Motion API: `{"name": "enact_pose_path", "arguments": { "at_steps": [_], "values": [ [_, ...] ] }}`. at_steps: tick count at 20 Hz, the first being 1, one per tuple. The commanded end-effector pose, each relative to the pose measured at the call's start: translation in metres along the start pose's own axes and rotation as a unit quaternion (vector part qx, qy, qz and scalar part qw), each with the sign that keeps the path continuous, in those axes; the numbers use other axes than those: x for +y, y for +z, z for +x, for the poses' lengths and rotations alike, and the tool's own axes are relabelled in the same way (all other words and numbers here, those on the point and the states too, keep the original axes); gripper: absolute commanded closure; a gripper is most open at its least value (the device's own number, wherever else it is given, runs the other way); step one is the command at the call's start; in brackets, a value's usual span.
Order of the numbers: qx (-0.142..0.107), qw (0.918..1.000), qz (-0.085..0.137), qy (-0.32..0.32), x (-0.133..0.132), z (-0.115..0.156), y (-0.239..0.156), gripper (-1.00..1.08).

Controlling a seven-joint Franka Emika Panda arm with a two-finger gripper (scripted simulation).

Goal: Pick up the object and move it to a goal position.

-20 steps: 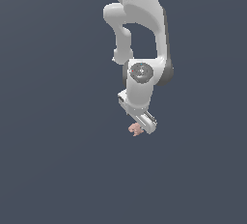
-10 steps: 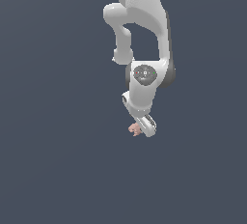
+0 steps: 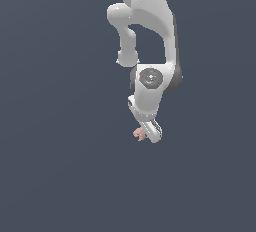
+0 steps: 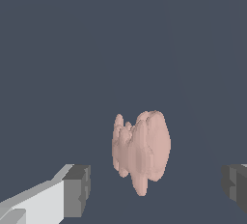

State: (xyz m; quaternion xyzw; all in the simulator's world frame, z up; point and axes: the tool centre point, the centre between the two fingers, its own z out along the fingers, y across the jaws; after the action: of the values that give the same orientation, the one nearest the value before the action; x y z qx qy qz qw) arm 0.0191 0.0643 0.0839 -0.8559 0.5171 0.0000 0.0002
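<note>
Hovering over the pink lump (image 4: 141, 151), the gripper (image 4: 157, 189) spreads wide, pads (image 4: 77, 190) clear on either side, gripping nothing.

Exterior view: arm (image 3: 150, 36) cut off by the top edge; base in view behind it. Gripper (image 3: 148, 135) fingers merge into one white mass, gap unreadable. Object (image 3: 139, 133) too small for detail, partly covered by the gripper; contact cannot be judged.

Wrist view: both fingertips (image 4: 77, 189) clipped by the frame edges, dark pads showing, and the left finger's white body. Object (image 4: 141, 150) possibly beyond the pads, depth unclear.
</note>
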Motion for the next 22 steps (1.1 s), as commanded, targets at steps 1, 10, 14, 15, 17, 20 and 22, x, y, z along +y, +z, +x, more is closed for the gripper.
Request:
{"name": "enact_pose_path", "arguments": {
  "at_steps": [1,10,14,15,17,20,22],
  "values": [
    [0.0,1.0,0.0,0.0,0.0,0.0,0.005,-0.92],
    [0.0,1.0,0.0,0.002,0.001,0.0,0.045,-0.92],
    [0.0,1.0,0.0,0.002,0.0,0.0,0.049,-0.92],
    [0.0,1.0,0.0,0.002,0.0,0.0,0.049,1.08],
    [0.0,1.0,0.0,0.002,0.0,0.0,0.049,1.08],
    [0.0,1.0,0.0,0.002,0.0,0.0,0.049,1.08],
    [0.0,1.0,0.0,0.002,0.0,0.0,0.049,1.08]
  ]
}}
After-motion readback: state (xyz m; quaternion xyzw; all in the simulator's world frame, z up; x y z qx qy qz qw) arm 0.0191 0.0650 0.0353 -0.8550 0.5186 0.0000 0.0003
